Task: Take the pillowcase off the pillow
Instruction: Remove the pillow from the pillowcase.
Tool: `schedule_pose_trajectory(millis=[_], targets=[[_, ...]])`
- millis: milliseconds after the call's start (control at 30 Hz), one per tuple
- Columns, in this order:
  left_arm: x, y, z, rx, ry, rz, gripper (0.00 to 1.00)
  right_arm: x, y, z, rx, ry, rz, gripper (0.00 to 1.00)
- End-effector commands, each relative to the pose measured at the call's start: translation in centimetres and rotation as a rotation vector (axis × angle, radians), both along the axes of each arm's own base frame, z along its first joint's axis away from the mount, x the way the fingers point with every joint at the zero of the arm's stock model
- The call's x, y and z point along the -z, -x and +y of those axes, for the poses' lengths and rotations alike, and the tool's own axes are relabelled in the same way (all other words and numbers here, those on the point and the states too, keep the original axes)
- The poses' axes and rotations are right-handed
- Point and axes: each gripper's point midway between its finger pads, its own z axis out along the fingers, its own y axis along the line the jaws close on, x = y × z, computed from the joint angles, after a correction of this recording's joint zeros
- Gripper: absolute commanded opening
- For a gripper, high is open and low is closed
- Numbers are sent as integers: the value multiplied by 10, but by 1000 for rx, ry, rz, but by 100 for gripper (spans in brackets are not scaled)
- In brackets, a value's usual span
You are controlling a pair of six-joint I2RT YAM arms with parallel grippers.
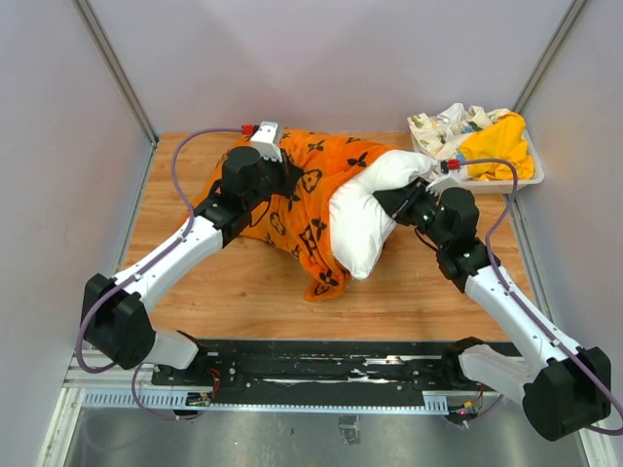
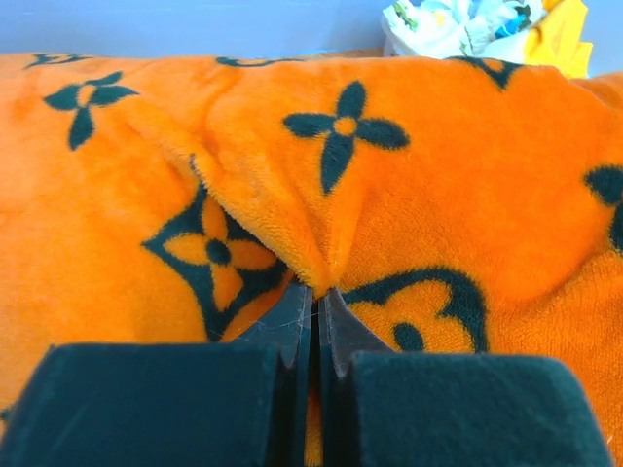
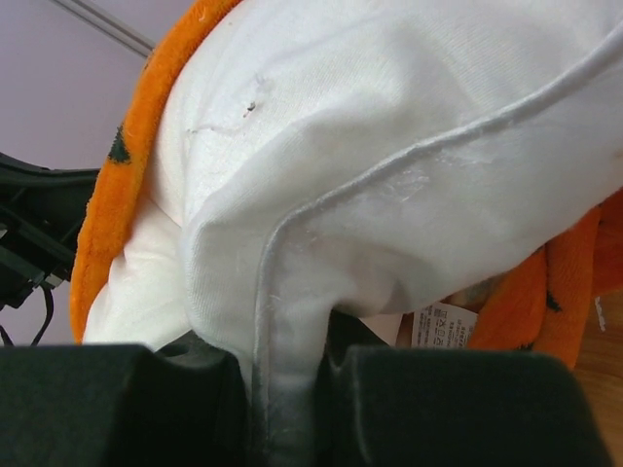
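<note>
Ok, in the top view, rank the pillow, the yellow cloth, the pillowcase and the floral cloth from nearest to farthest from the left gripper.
1. pillowcase: pinched in the left gripper itself.
2. pillow: just to its right, mid-scene.
3. floral cloth: far-right corner, left of the pile.
4. yellow cloth: same corner, farther right.

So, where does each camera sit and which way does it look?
Top external: above and behind the bases, looking down on the table, pillowcase and pillow; left arm and right arm show.
Left wrist: on the left arm, facing the pillowcase; left pincer shows, shut on a fold.
Right wrist: on the right arm, facing the pillow; right pincer shows, clamping its piped edge.
Shared: both wrist views show the pillowcase.
</note>
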Motion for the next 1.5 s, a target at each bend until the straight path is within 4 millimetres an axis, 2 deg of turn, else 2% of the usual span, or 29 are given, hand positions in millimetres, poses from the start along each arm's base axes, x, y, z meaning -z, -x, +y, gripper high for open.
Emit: schedule_pose_trajectory(millis=[0,133,267,400,467,533,567,600,633,667,700,833,1033,1067,1200,1300,1367,1467], targets=[[0,-25,44,-154,-13,4,0,-57,7,0,-50,-29,-156,1],[-2,-40,102,-313,-2,22,0,-74,11,-18,-50,-76,-166,1],[8,-53,178,-514,19,77,0,-92,16,-51,3,-134,-177,1],[15,-53,221,-594,45,108,0,-110,22,-69,24,-155,-201,1],[15,-50,227,-612,38,105,0,-114,22,-70,19,-153,-206,1],[13,-47,225,-599,42,92,1,-113,20,-67,-1,-156,-198,1],[11,-44,221,-571,50,79,6,-111,17,-66,-7,-156,-189,1],[9,-42,215,-538,60,63,23,-109,15,-65,-13,-155,-179,1],[8,-39,211,-513,69,49,58,-106,12,-65,-14,-152,-167,1],[6,-37,210,-508,80,39,89,-104,10,-65,-13,-149,-157,1],[7,-35,211,-515,86,40,98,-102,7,-65,-10,-144,-149,1],[26,-35,224,-575,71,106,99,-104,-3,-80,44,-139,-134,1],[60,-31,217,-538,116,177,99,-108,-11,-91,53,-198,-131,1],[64,-30,210,-504,131,178,99,-106,-11,-90,45,-204,-127,1],[71,-21,160,-242,228,161,93,-100,-15,-86,11,-218,-115,1],[82,-20,129,-173,165,165,90,-97,-16,-78,-33,-217,-102,1],[89,-21,114,-156,114,174,90,-95,-16,-71,-55,-212,-93,1],[96,-25,102,-139,116,192,88,-92,-15,-67,-64,-202,-90,1]])
